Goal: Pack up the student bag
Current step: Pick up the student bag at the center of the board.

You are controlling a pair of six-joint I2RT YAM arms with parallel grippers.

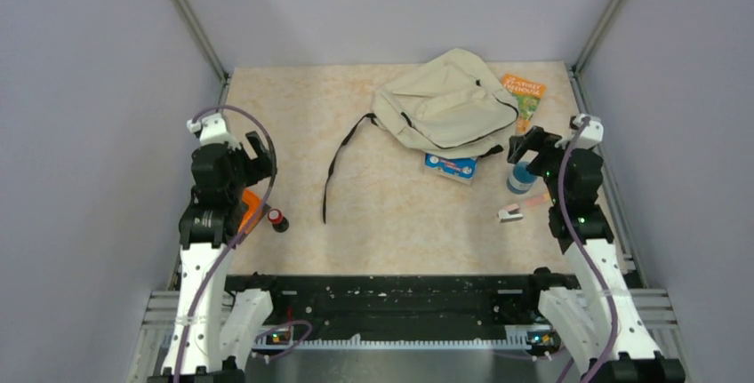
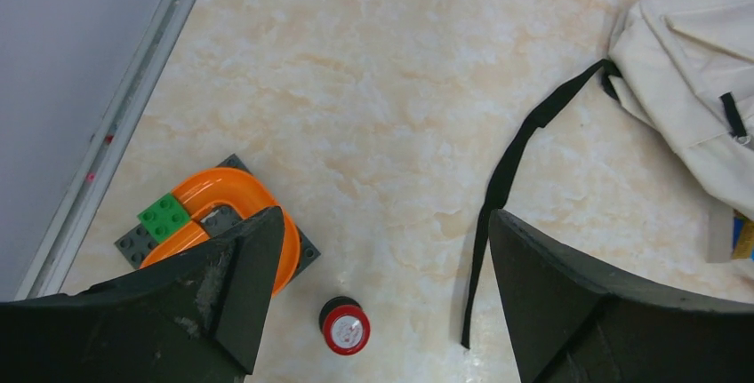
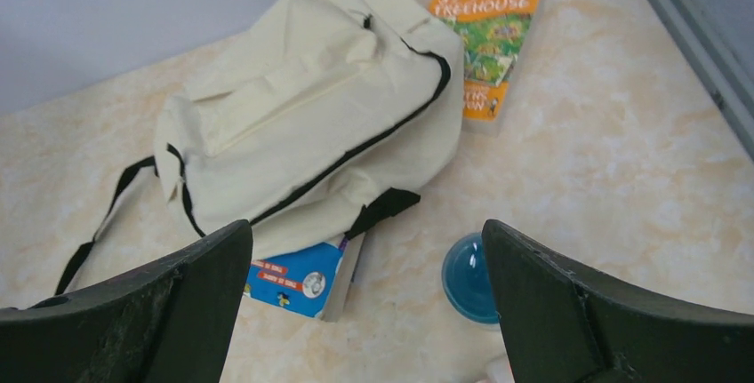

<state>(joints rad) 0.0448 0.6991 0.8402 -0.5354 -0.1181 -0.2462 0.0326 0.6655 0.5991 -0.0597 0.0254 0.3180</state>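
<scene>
Student bag point(image 1: 449, 99): flat, far centre of table point(image 1: 391, 214); blue book point(image 1: 451, 167) under its near edge. Right gripper point(image 3: 366, 225): wide, empty, arm bent, hovering just beside bag. Left gripper point(image 2: 384, 216): wide, empty, arm bent, well apart

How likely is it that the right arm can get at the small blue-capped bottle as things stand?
Probably yes. The small blue-capped bottle stands uncovered just beneath the open right end effector, apart from the cream fabric backpack, and nothing lies between them.

Top camera looks down from the near edge; closer wrist cameras tilt downward, all sharing the student bag point(image 1: 449, 103)
</scene>
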